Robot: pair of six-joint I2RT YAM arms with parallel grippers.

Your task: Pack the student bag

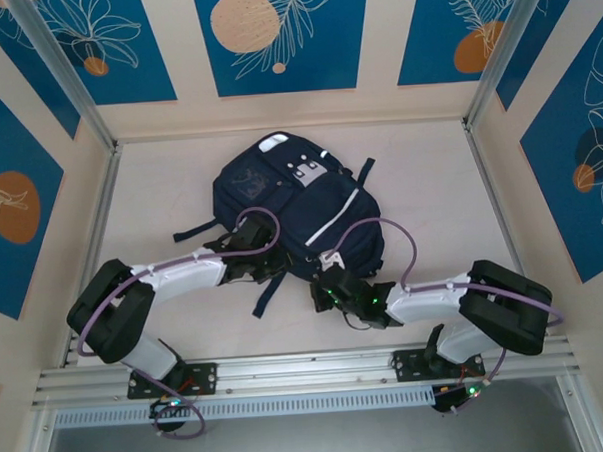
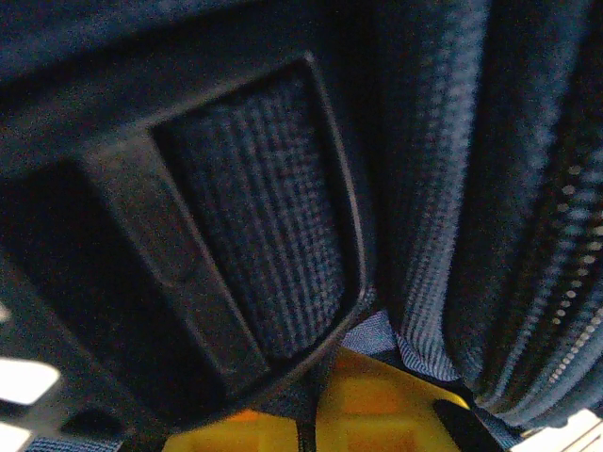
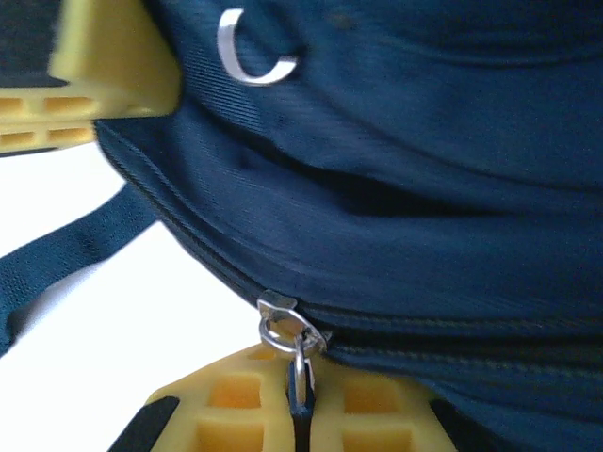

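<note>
The student bag (image 1: 292,201), a dark navy backpack with white stripes and patches, lies flat in the middle of the table. My left gripper (image 1: 251,260) is at its lower left side. In the left wrist view its yellow fingers (image 2: 377,405) are shut on a dark edge of the student bag's fabric (image 2: 283,254). My right gripper (image 1: 324,285) is at the bag's near edge. Its fingers (image 3: 377,414) are shut on the metal zip pull (image 3: 300,372), which hangs from the slider (image 3: 283,320) on the student bag (image 3: 424,188).
Dark straps (image 1: 269,292) trail from the bag toward the arms, and one strap (image 3: 66,259) lies on the white table. A metal ring (image 3: 252,56) sits on the bag's fabric. Walls and aluminium rails (image 1: 92,245) enclose the table.
</note>
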